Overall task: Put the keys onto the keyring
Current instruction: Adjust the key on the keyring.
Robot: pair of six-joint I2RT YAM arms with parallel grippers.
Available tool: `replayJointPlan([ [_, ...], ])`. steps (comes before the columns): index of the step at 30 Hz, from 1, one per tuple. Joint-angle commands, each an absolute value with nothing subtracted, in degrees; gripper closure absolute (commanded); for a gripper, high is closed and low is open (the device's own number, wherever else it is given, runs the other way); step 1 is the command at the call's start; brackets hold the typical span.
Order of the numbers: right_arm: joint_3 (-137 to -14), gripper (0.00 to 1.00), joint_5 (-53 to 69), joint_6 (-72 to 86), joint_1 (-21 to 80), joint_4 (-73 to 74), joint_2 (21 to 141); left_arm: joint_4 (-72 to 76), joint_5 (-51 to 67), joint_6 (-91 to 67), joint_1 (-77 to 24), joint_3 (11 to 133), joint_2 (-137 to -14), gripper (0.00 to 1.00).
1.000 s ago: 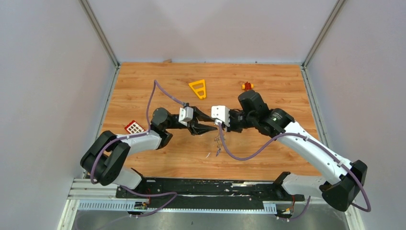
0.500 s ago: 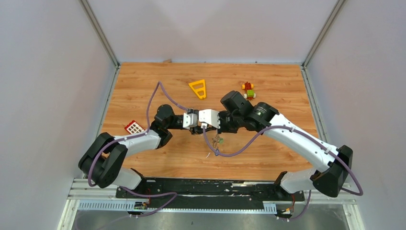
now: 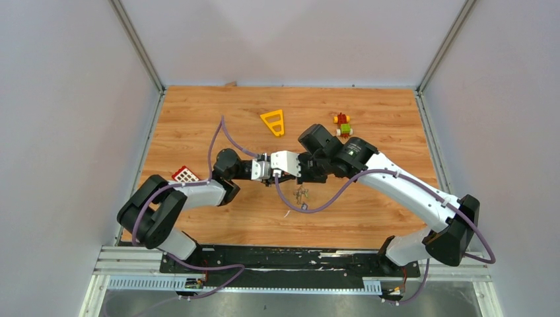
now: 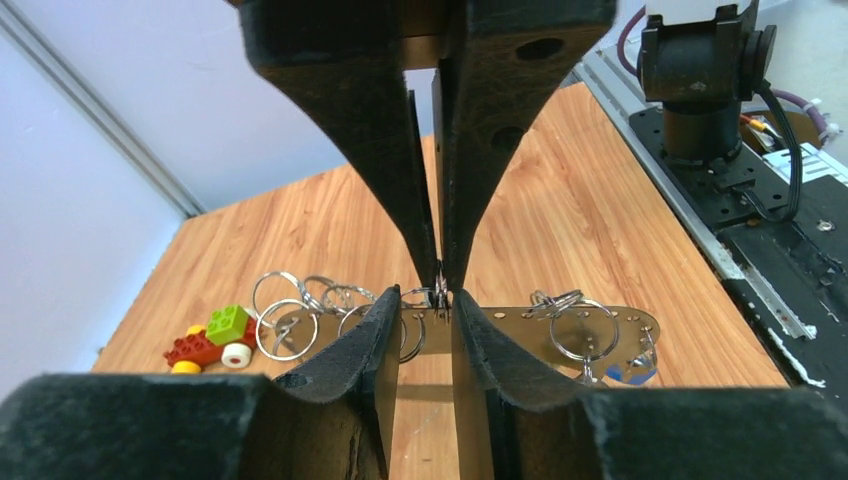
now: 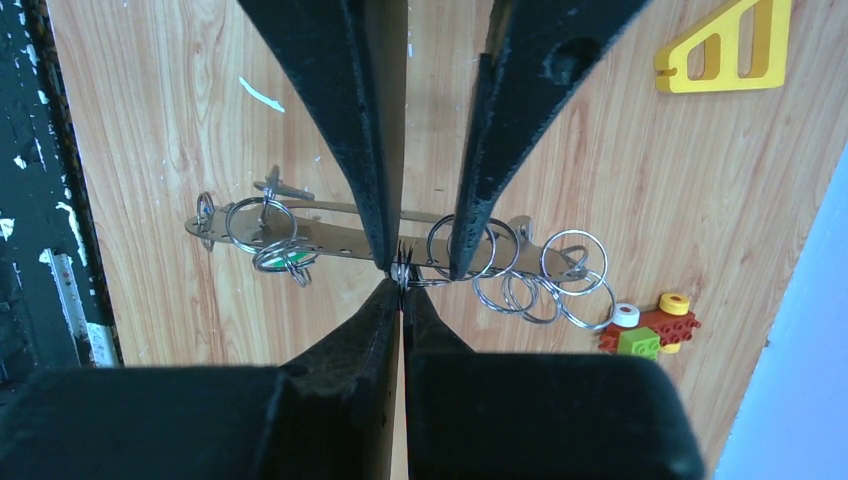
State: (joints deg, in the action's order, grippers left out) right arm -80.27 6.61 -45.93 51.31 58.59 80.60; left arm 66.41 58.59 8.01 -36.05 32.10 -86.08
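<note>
The keyring [image 4: 520,325] is a long silver metal piece held level above the table, with several loose split rings [image 4: 285,320] hanging on it. A key with a blue tag [image 4: 622,372] dangles at one end, and the right wrist view shows a green tag [image 5: 285,260] there. My right gripper [image 5: 400,281] is shut on a small ring [image 5: 401,271] at the keyring's middle. My left gripper [image 4: 432,304] faces it tip to tip, jaws open a finger's width around that same spot. From above, both grippers meet at mid-table and the bunch [image 3: 302,195] shows just right of them.
A yellow plastic triangle frame [image 3: 273,122] lies behind the grippers. A red-green-yellow toy block figure [image 3: 342,125] sits beyond the right arm's wrist. A red and white grid tile [image 3: 185,176] lies by the left arm. A small white scrap [image 3: 287,213] lies on the wood.
The right arm swung left and brought the keyring to the left gripper, so the two now meet tip to tip. The left jaws have narrowed. The toy block figure came fully into sight.
</note>
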Motion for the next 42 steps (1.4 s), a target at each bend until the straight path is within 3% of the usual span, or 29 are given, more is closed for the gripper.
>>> replayJointPlan([
  [1, -82.83, 1.0, 6.3, -44.07, 51.71, 56.6, 80.5, 79.37, 59.42, 4.06, -36.66, 30.21, -87.95, 0.69],
  [7, -82.01, 1.0, 7.47, -43.58, 51.6, 55.79, 80.09, 91.71, 59.83, -3.35, -36.65, 29.47, -92.23, 0.7],
  [23, -80.62, 1.0, 9.02, -43.07, 50.94, 55.02, 79.96, 91.15, 58.63, -4.75, -36.65, 29.76, -91.63, 0.75],
  [29, -80.25, 1.0, 9.28, -43.14, 50.79, 55.07, 80.15, 90.86, 58.29, -5.44, -36.69, 29.94, -91.37, 0.84],
  [33, -79.95, 1.0, 9.42, -43.15, 50.63, 55.03, 80.11, 90.42, 57.88, -6.13, -36.68, 30.01, -90.95, 0.98],
  [37, -79.09, 1.0, 10.21, -43.11, 49.37, 54.68, 79.45, 89.43, 56.94, -7.59, -36.67, 29.74, -89.46, 1.0],
  [39, -78.53, 0.96, 12.03, -42.97, 48.19, 54.23, 78.74, 89.47, 56.01, -8.58, -36.65, 29.39, -88.47, 1.0],
  [42, -76.46, 0.83, 15.22, -42.81, 46.33, 52.37, 76.58, 90.4, 55.64, -10.82, -36.69, 28.92, -87.59, 1.0],
])
